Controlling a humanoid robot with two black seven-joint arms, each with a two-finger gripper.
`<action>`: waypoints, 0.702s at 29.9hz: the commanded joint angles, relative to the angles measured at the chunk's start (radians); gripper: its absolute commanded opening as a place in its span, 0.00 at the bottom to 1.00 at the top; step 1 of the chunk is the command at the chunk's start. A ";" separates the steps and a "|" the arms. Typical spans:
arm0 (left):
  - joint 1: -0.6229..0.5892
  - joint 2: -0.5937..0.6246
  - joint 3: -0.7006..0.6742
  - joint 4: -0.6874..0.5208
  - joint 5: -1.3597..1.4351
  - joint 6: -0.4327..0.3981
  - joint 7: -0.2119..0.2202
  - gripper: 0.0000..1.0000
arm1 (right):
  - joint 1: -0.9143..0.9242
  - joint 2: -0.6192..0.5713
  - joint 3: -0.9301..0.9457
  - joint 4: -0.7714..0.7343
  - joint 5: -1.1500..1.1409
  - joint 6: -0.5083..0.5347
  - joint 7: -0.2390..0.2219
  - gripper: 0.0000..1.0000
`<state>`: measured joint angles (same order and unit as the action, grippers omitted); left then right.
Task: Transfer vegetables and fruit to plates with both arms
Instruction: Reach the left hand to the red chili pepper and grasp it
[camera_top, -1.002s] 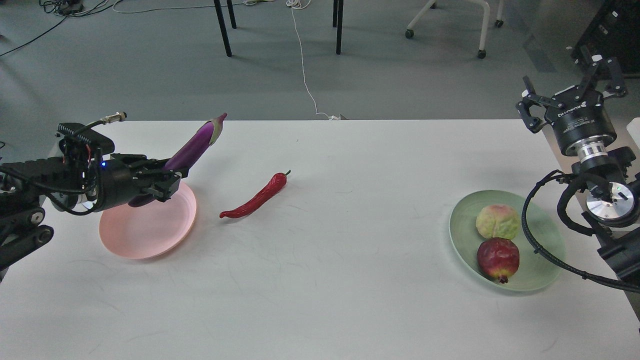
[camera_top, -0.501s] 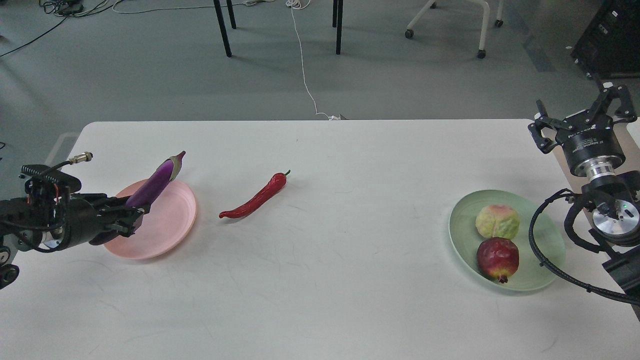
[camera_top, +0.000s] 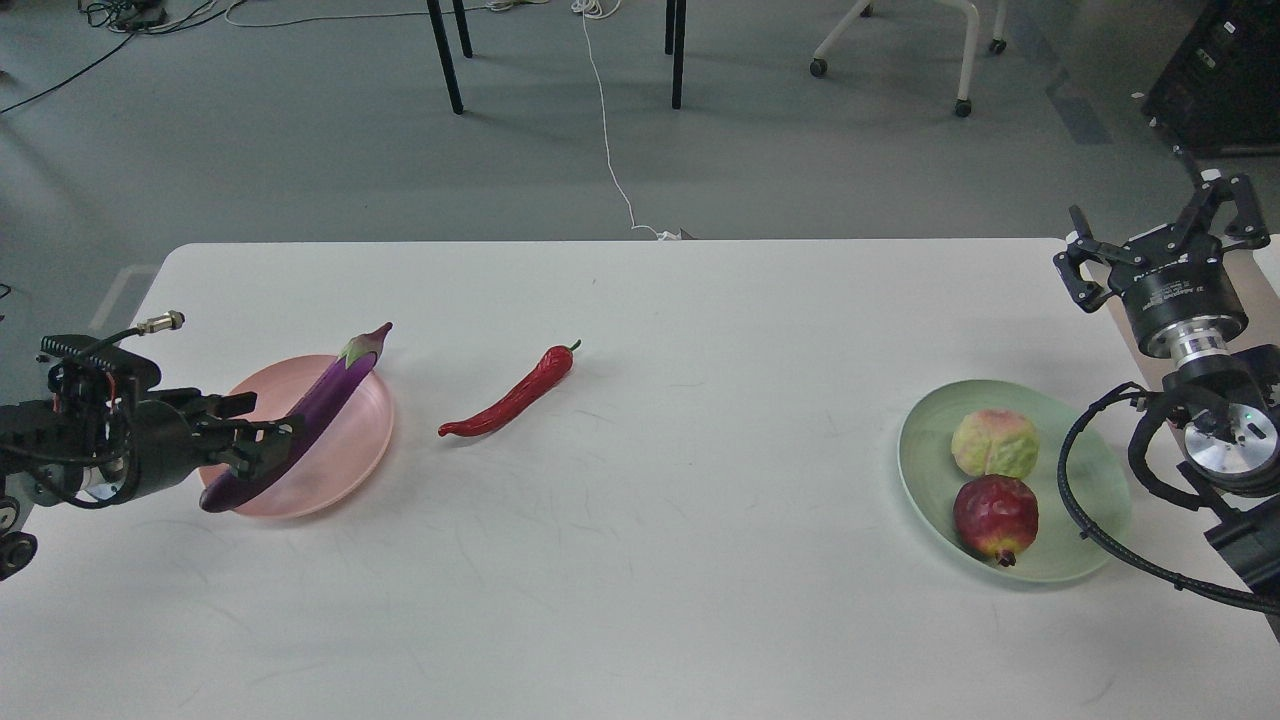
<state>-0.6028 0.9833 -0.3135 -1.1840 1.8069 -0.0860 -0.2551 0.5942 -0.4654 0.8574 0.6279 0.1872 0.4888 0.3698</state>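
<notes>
The purple eggplant (camera_top: 330, 395) lies tilted across the pink plate (camera_top: 365, 440) at the table's left, cap toward the far right rim. My left gripper (camera_top: 262, 418) is low at the plate's left side with its fingers spread beside the eggplant's lower end. The red chili (camera_top: 510, 395) lies on the table right of the pink plate. The pale yellow-green fruit (camera_top: 993, 443) and the dark red fruit (camera_top: 995, 518) sit in the green plate (camera_top: 920, 440) at the right. My right gripper (camera_top: 1160, 235) is open and empty, raised behind that plate at the table's right edge.
The white table (camera_top: 700, 580) spans the view. Beyond its far edge are grey floor, black chair legs (camera_top: 445, 60), a white cable (camera_top: 605, 130) and a wheeled white chair base (camera_top: 960, 60). A looping black cable (camera_top: 1075, 500) of my right arm hangs over the green plate's right rim.
My left arm has drawn back left and lowered the eggplant from a raised tilt onto the pink plate, and its jaws have opened. My right gripper has pulled back to the right.
</notes>
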 joint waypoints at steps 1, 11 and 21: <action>-0.107 -0.020 0.007 0.015 0.008 -0.011 0.000 0.65 | -0.002 0.001 0.000 0.004 0.000 0.000 0.000 0.99; -0.229 -0.259 0.010 0.012 0.090 -0.041 0.013 0.65 | -0.013 -0.013 0.002 0.004 0.000 0.000 0.001 0.99; -0.218 -0.452 0.109 0.090 0.206 -0.034 0.016 0.54 | -0.030 -0.015 0.002 0.001 0.000 0.000 0.005 0.99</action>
<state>-0.8253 0.5707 -0.2497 -1.1445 2.0008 -0.1268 -0.2393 0.5653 -0.4787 0.8589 0.6309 0.1871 0.4886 0.3730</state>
